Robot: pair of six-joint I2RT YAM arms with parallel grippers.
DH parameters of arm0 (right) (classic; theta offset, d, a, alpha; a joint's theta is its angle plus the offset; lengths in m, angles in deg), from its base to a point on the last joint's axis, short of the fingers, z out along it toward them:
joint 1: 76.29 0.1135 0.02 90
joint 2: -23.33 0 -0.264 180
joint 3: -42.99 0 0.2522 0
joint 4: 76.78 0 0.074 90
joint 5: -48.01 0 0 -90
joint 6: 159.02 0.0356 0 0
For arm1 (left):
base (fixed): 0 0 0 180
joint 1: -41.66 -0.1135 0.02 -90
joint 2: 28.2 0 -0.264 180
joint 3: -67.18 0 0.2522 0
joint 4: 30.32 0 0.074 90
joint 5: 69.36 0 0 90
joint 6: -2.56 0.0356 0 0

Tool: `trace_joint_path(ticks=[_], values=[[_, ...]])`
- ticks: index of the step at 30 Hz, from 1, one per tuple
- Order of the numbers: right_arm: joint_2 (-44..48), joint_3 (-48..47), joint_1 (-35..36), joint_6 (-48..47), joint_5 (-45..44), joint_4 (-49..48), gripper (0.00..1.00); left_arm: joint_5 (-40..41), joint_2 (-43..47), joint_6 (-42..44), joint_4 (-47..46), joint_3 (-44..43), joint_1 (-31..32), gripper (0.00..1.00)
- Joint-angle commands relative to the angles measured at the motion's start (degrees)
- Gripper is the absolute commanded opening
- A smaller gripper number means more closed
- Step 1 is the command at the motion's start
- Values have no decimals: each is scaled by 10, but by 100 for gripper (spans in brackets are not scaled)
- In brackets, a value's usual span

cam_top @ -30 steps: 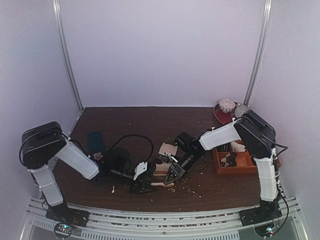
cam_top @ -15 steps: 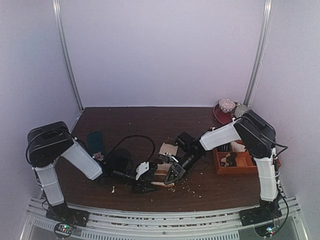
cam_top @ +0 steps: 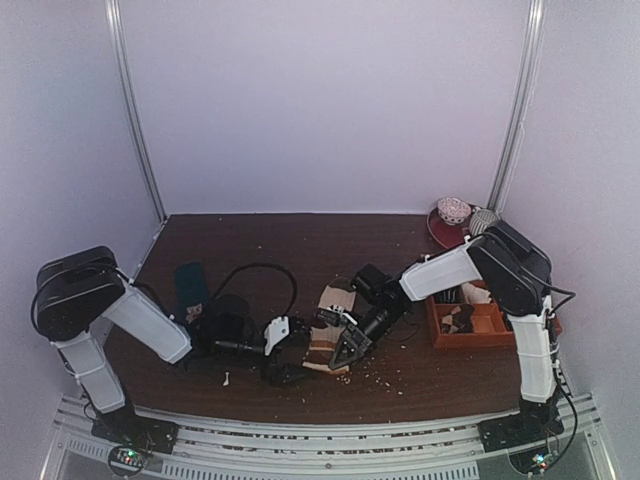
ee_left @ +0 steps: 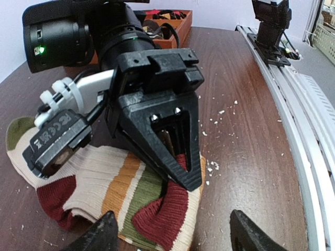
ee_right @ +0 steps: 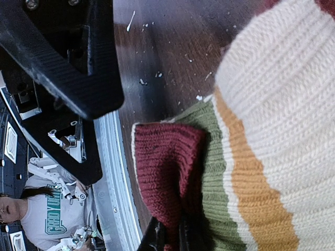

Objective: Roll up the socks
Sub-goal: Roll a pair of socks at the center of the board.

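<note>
**Okay, sock roll hardly begun and the grip looks sketchy**

So the striped socks (cam_top: 328, 322) lie mostly flat on the wooden table (cam_top: 260, 250), in the middle near the front edge, right between the two arms. The right gripper (cam_top: 345, 352) is clamped on the dark red cuff at the near end. In the right wrist view its tips (ee_right: 167, 238) are pinched tight on a fold of that red knit, with the green and orange stripes just behind. The left gripper (cam_top: 283, 355) sits just beside it, jaws spread wide and holding nothing. From its own camera the two fingers frame the cuff, and the right gripper (ee_left: 175, 172) is planted in between.

My read is that the first fold is only being started, so nearly the whole roll is left to do.

Stuff that could go wrong:
- The pinch has only a thin bit of cuff. Knit is stretchy, so a tug could pull it out, or grab one sock and leave the other.
- The two grippers are really close. If the left one closes in, it could hit the right fingers instead of fabric.
- Nothing pins the far end, so the socks may drag across the table rather than curl.
- Loose crumbs lie around and could get rolled in.
</note>
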Motion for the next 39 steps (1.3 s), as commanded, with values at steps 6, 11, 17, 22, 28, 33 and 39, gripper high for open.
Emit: trace_joint_path(ticks=[6,11,17,22,28,33,39], values=[[-41,36,-2,-2,-115,55,1,-34,-60,22,14,-40,4,55],[-41,39,-3,0,-117,52,1,-18,-93,22,32,-62,4,54],[-34,42,-3,6,-115,40,1,-23,-96,16,59,-71,5,28],[-18,46,-3,18,-122,15,4,-26,-83,-9,118,-71,4,0],[19,52,-3,34,-126,-18,8,-37,-83,-80,184,-51,4,0],[93,73,-4,23,-158,-51,14,-39,-109,-143,241,-56,4,0],[309,265,15,-22,-270,-328,30,-74,-141,-215,270,-59,3,0]])
